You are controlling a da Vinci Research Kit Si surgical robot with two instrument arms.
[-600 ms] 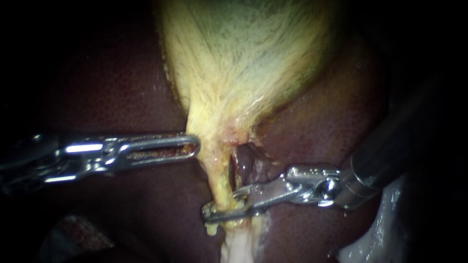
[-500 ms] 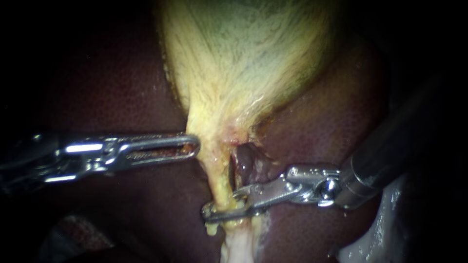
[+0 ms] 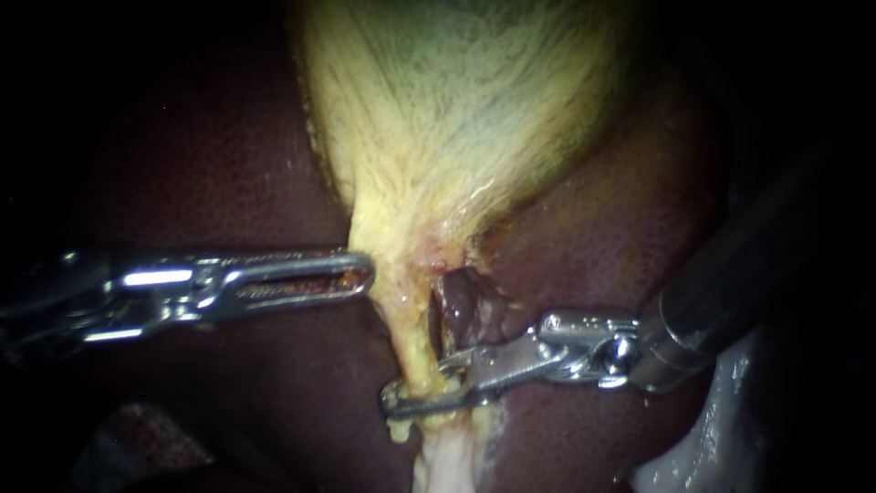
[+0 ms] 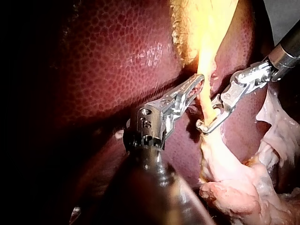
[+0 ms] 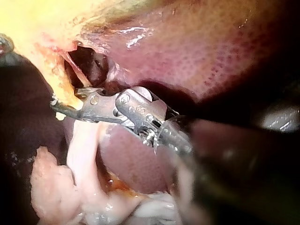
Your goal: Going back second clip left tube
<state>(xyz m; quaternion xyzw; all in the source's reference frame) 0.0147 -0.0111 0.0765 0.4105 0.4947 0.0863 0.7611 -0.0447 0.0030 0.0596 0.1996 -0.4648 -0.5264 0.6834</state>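
The yellow gallbladder [image 3: 456,110] narrows downward into a thin yellow tube [image 3: 412,342] lying on the dark liver [image 3: 228,164]. My left instrument [image 3: 360,274] comes in level from the left, its jaws shut on the edge of the gallbladder's neck; the left wrist view shows these jaws [image 4: 197,84] at that same yellow strand [image 4: 206,70]. My right instrument [image 3: 401,394] reaches in from the right, its long jaws open and straddling the tube low down. They are also seen around the tube in the left wrist view [image 4: 206,124] and the right wrist view [image 5: 65,105]. I cannot make out a clip.
A dark opening [image 3: 456,306] gapes just right of the tube, above the right instrument's jaws. Pale fatty tissue [image 3: 447,461] hangs below the jaws and spreads out under them [image 4: 234,187]. A whitish glistening mass [image 3: 693,456] lies under the right shaft.
My right instrument has slipped a few pixels right and down along the tube. The left instrument and the gallbladder have not moved.
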